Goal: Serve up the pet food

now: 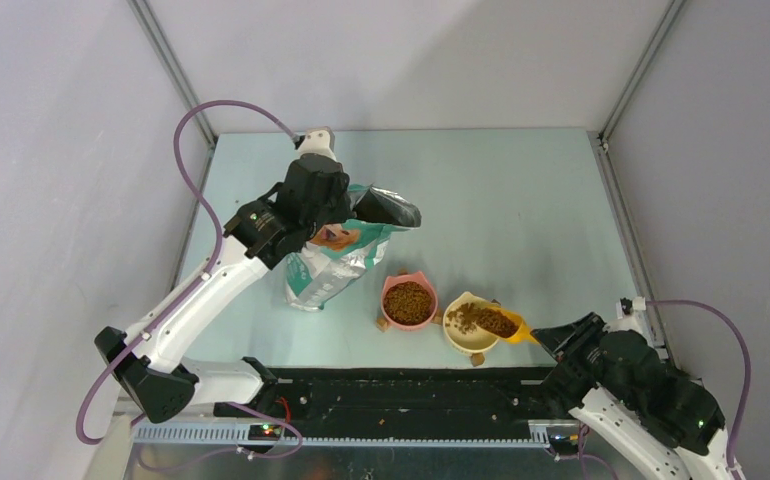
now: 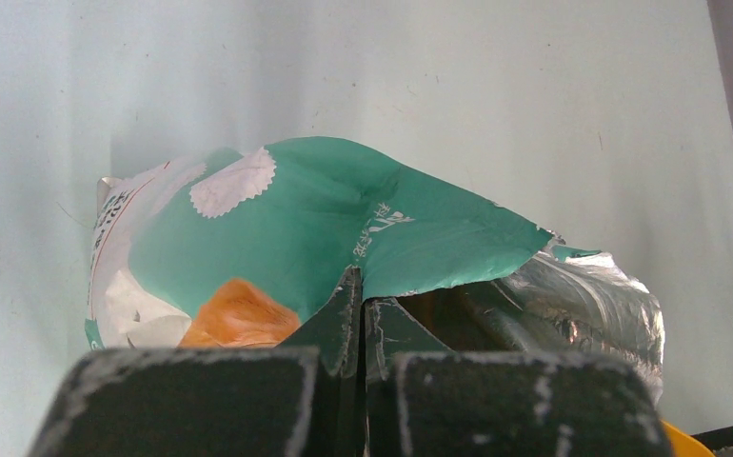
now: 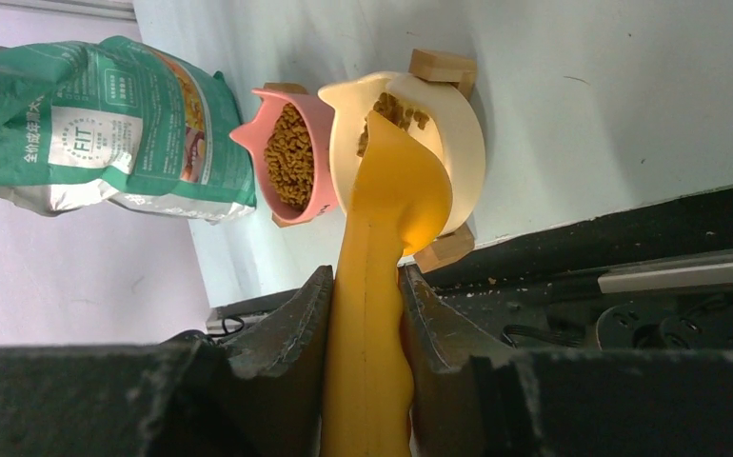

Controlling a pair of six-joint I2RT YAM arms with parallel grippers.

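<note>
From above, nearest the lens, the right gripper (image 1: 541, 340) is clamped on the handle of an orange scoop (image 1: 501, 322). The scoop is tipped over the yellow cat-eared bowl (image 1: 461, 341). Pet food (image 1: 409, 299) lies in the scoop and in that bowl, and fills the pink cat-eared bowl (image 1: 386, 290) just beside it. Farther back, the left gripper (image 1: 353, 207) pinches the top edge of the green-white foil bag (image 1: 326, 270) on the pale table (image 1: 521, 200). The left wrist view shows its jaws pressed together on a fold at the bag's torn mouth, silver lining exposed. The right wrist view shows the scoop's lip over the yellow bowl's rim, with kibble in both bowls.
</note>
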